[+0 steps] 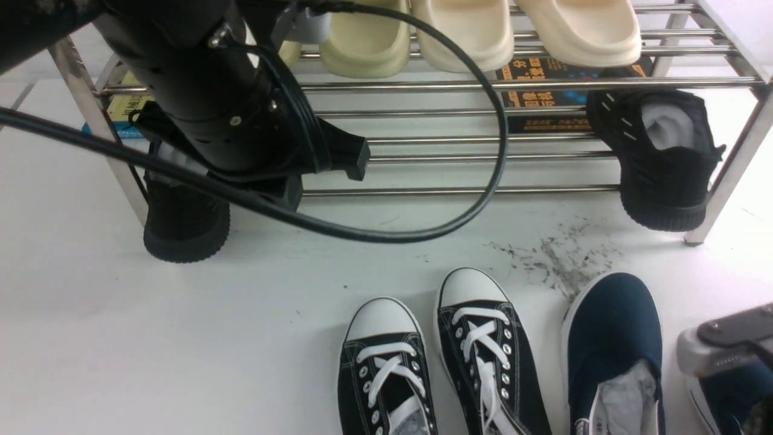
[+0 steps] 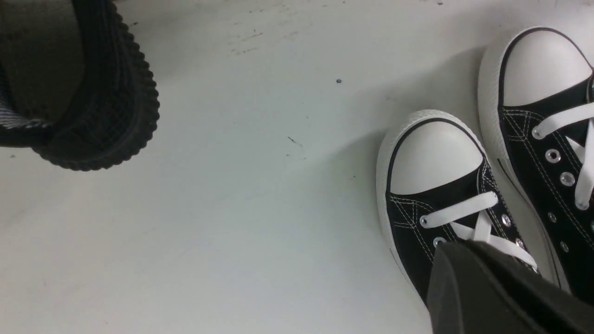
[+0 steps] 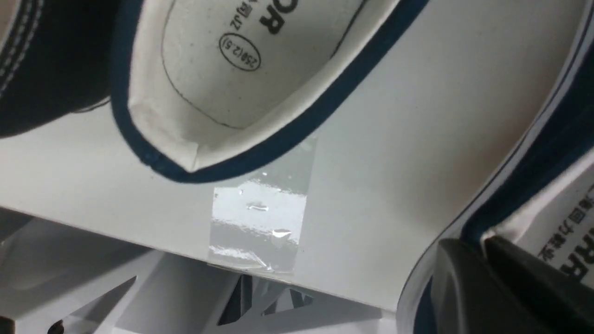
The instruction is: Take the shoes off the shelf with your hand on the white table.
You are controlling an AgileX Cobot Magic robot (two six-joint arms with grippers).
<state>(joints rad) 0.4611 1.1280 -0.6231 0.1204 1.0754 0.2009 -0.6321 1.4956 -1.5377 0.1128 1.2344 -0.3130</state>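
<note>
Navy slip-ons (image 1: 619,326) sit on the white table (image 1: 181,338), lower right in the front view. The right gripper (image 3: 468,246) is nearly closed, pinching one slip-on's heel rim. The left gripper (image 2: 457,248) is closed and empty. Across the top runs the chrome shelf (image 1: 423,86).

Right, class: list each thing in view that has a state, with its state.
Left gripper: shut
Right gripper: closed on a navy slip-on's collar
Navy slip-ons: on the table
Black lace-up sneakers: laced
Black knit sneakers: tilted on the rack
Cream clogs: on the upper tier
</note>
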